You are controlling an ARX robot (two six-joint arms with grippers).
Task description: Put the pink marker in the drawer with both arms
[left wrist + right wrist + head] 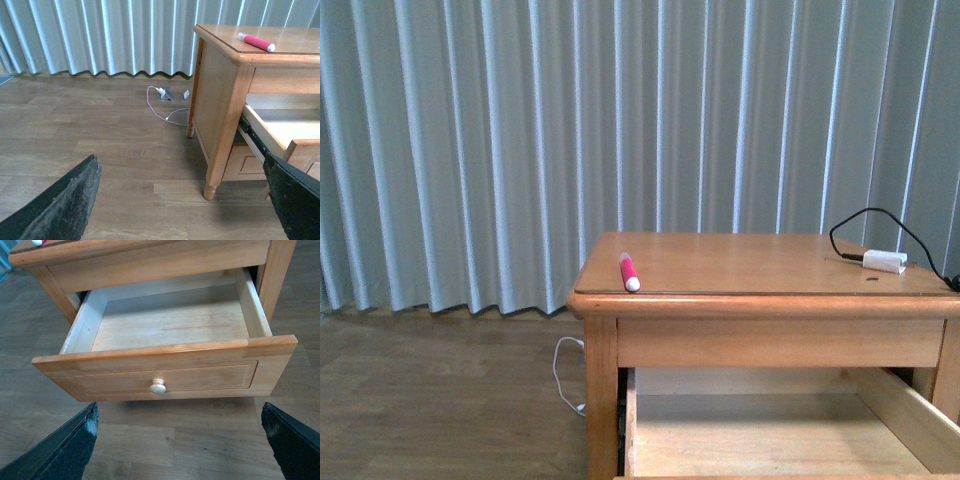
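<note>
The pink marker point(628, 271) lies on the nightstand top near its front left corner, white cap toward me; it also shows in the left wrist view point(255, 42). The drawer point(165, 370) is pulled out and empty, its pale knob point(158, 386) facing the right gripper; its inside shows in the front view point(760, 430) and its side in the left wrist view point(280, 130). My left gripper point(182, 200) is open, high over the floor, in front and to the left of the nightstand. My right gripper point(180, 440) is open, in front of and above the drawer front. Neither arm shows in the front view.
A white plug with black cable point(883, 261) lies at the top's right rear. A white cord point(162, 107) and floor sockets point(172, 95) lie by the curtain point(620, 120). The nightstand's front left leg point(220, 145) shows in the left wrist view.
</note>
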